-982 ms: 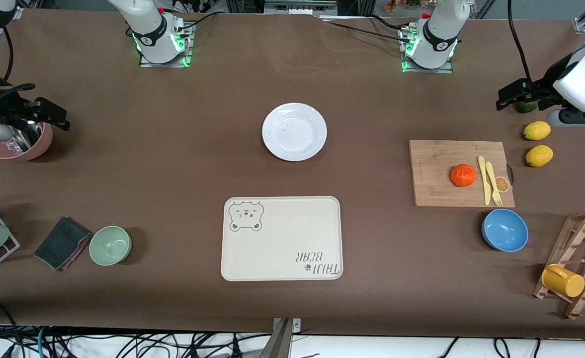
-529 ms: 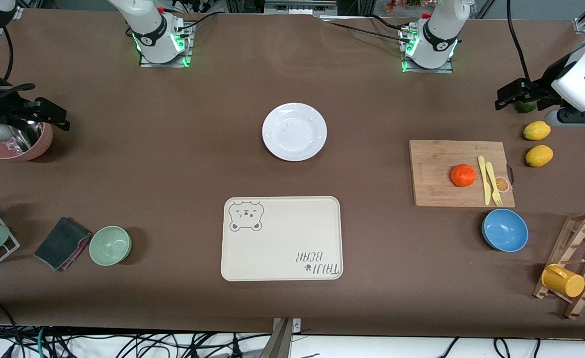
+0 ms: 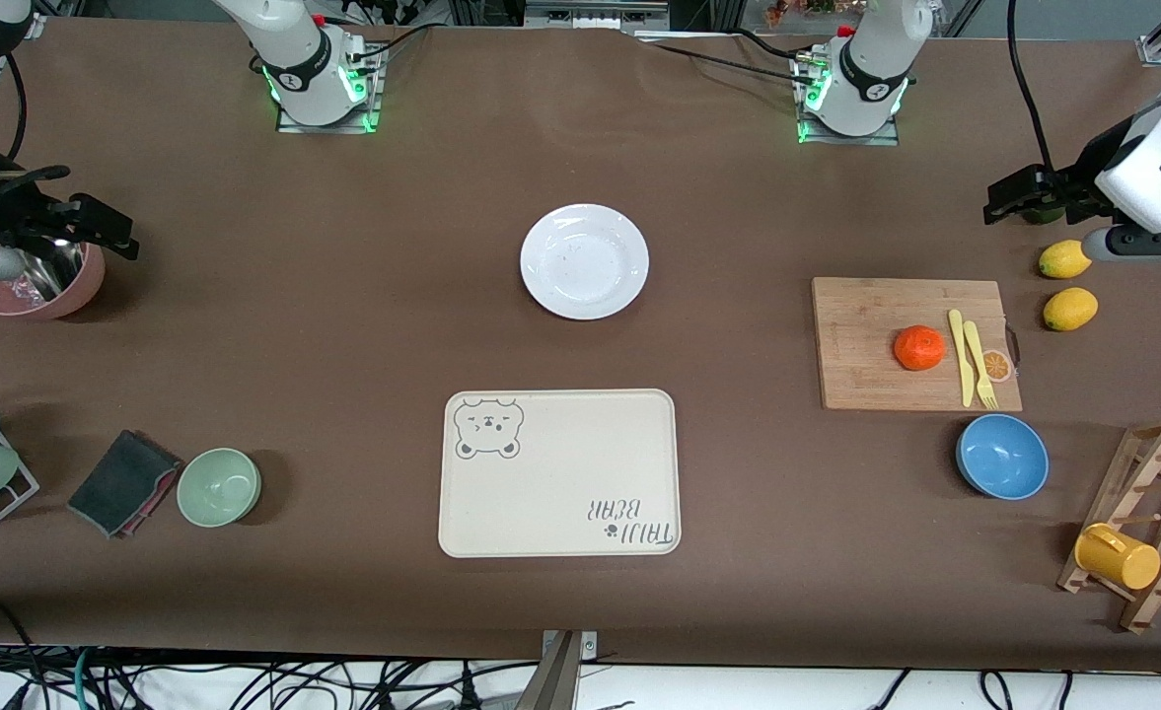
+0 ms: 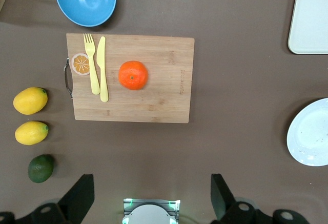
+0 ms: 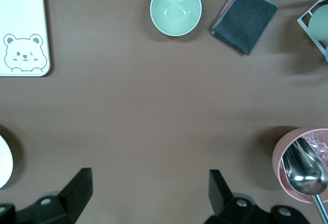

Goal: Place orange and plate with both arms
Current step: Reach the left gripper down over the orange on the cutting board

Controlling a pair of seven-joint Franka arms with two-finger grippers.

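Note:
The orange [image 3: 919,347] sits on a wooden cutting board [image 3: 866,335] toward the left arm's end of the table; it also shows in the left wrist view [image 4: 133,75]. The white plate [image 3: 584,261] lies empty on the table's middle, farther from the front camera than the bear tray; its edge shows in the left wrist view [image 4: 310,131] and the right wrist view [image 5: 3,161]. My left gripper [image 3: 1002,197] [image 4: 152,198] is open and empty, up over the table's end beside a dark green fruit [image 3: 1042,210]. My right gripper [image 3: 111,229] [image 5: 148,193] is open and empty, up beside a pink bowl [image 3: 82,286].
A cream bear tray [image 3: 558,473] lies nearer the front camera than the plate. A yellow knife and fork [image 3: 970,357] lie on the board. Two lemons [image 3: 1067,284], a blue bowl [image 3: 1001,456] and a rack with a yellow cup [image 3: 1118,555] are near it. A green bowl [image 3: 219,485] and a dark cloth [image 3: 122,481] lie at the right arm's end.
The left arm's wrist has shifted slightly over its end of the table. The right arm, the orange and the plate have not moved.

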